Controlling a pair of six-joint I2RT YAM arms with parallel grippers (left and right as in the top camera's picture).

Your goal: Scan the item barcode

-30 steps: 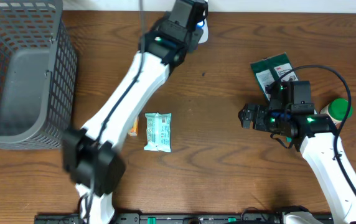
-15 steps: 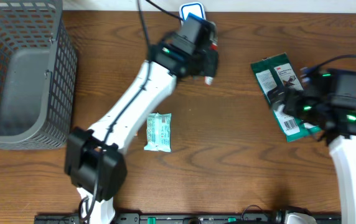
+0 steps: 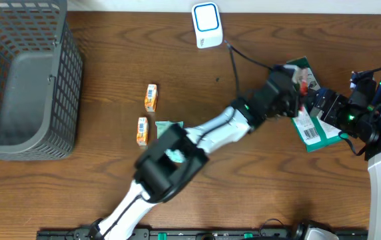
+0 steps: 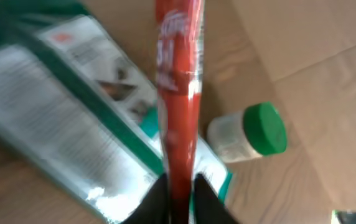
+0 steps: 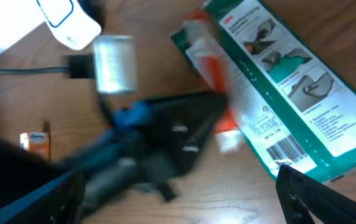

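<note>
My left gripper (image 4: 179,199) is opening around a red tube (image 4: 177,93), its dark jaws on both sides. In the overhead view the left gripper (image 3: 296,100) has the tube (image 3: 302,81) over the left edge of a green package (image 3: 314,130) at the right. The right wrist view shows the tube (image 5: 206,59) with its white cap beside the package (image 5: 284,81), whose barcode (image 5: 288,151) faces up. My right gripper (image 3: 325,108) stands open just right of the left one, nothing between its fingers. The white scanner (image 3: 206,24) sits at the back edge.
A grey basket (image 3: 17,73) fills the far left. Two small orange boxes (image 3: 150,97) (image 3: 142,131) and a teal packet (image 3: 169,127) lie left of centre. A green-capped bottle (image 4: 249,132) stands next to the package. The left arm's cable (image 3: 244,57) loops near the back.
The left arm has swung from the scanner at the back over to the right, carrying the red tube above the green package. The right gripper has shifted right.
</note>
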